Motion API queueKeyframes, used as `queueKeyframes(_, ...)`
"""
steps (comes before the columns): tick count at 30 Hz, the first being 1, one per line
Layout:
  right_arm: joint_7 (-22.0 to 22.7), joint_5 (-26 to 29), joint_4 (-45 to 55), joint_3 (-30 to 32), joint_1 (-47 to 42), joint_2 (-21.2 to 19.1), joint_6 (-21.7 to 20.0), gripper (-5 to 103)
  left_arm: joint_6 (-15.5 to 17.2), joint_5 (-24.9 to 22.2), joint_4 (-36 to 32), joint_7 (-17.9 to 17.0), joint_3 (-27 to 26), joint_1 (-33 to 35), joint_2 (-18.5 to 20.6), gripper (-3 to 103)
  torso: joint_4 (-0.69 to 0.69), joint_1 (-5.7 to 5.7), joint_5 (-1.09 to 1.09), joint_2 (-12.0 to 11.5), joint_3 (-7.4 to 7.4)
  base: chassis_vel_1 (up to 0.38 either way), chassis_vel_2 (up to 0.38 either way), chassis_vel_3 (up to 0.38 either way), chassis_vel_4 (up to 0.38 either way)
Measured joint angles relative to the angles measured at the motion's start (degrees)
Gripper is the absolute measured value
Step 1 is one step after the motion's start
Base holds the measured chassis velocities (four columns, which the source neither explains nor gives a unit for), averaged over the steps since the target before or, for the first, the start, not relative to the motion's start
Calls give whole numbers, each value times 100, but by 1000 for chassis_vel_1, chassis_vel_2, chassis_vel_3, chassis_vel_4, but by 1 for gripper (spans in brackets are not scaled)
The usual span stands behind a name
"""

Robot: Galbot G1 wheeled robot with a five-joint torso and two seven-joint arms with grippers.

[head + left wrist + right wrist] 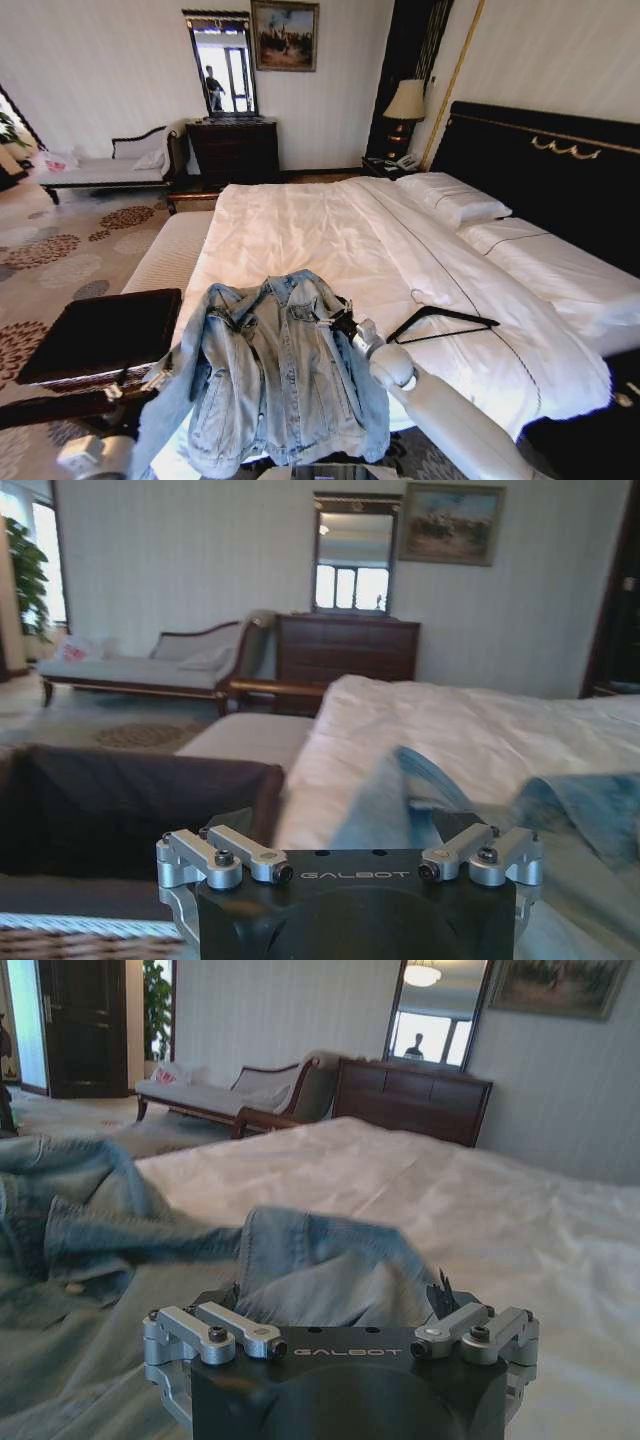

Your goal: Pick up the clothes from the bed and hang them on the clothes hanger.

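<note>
Denim jacket (270, 375) lay lower centre on bed (300, 230); right gripper (340, 320) open at its shoulder, left gripper (160, 378) state untold; hanger (440, 322) centre-right; lift both shoulders evenly, advisedly.

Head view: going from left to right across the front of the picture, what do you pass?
Dark bench → light-blue denim jacket → right pincer at the jacket's edge → black clothes hanger lying on the white bed.

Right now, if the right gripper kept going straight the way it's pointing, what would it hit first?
Most likely the denim jacket: its raised blue fold sits directly ahead of the right gripper, with the bed beyond.
</note>
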Motion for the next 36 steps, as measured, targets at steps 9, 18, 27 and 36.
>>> queueKeyframes(9, -92, -215, -656, -665, 400, 626, 194, 100, -116, 494, 142, -7, 479, -52, -165, 97, 2, 1, -1, -1, 1, 0, 0, 0, 0)
queueKeyframes(18, -150, -510, -1398, -1336, 1103, 1494, 316, 100, -43, 514, 112, -57, 511, -108, -85, 100, 2, 1, -3, -1, 1, 0, 0, 0, 0)
queueKeyframes(27, 68, -1034, -2493, -1754, 1701, 2167, 444, 101, 32, 612, 4, -123, 581, -203, -130, 100, 0, 1, -2, -1, 1, 0, 0, 0, 0)
queueKeyframes(36, 626, -1600, -3835, -1729, 1935, 2876, 573, 97, 54, 588, -141, -138, 556, -208, -248, 101, 0, 1, -2, -1, 1, 0, 0, 0, 0)
